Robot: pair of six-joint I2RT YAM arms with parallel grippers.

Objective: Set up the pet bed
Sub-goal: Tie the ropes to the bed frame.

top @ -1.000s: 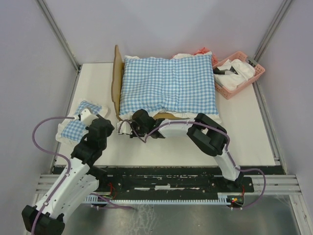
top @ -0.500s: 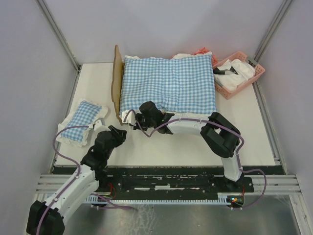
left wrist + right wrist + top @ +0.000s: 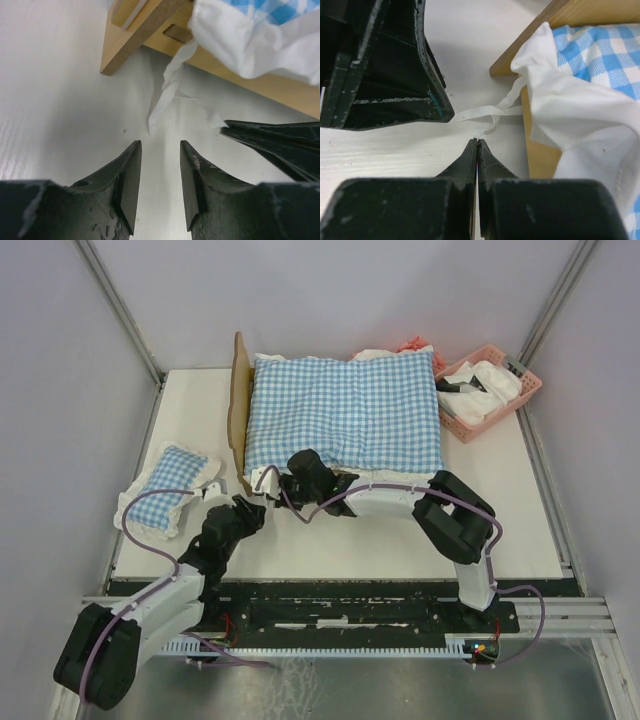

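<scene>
Light-wood pet bed (image 3: 238,400) with a wavy headboard sits on the white table (image 3: 400,540), headboard end toward the left arm. A big blue-and-white checked cushion (image 3: 345,415) with a white frill lies on top of the bed and covers the base.

Both arms crowd the bed's near headboard corner. That is where a thin white fabric tie (image 3: 485,114) trails off the cushion's frill past the wooden leg.

Right gripper (image 3: 477,144): jaws pressed fully together, tips right at the loose end of the tie. It looks to be pinching one strand, though the strand is too thin in the wrist view to be sure it sits between the pads. Probably it holds the tie taut so the other arm can get at it.

Left gripper (image 3: 160,145): jaws partly apart, nothing between them. It is low over the table just in front of the bed's corner leg and aimed at the hanging tie, so it is likely lined up to take a strand.

Judged step: fastening the cushion to the bed frame at this corner.

A small checked pillow (image 3: 163,492) lies beside the bed on the headboard side, off the frame, so it is not yet placed. A pink plastic basket (image 3: 518,365) holding white things sits off the bed's far foot corner, out of play.
</scene>
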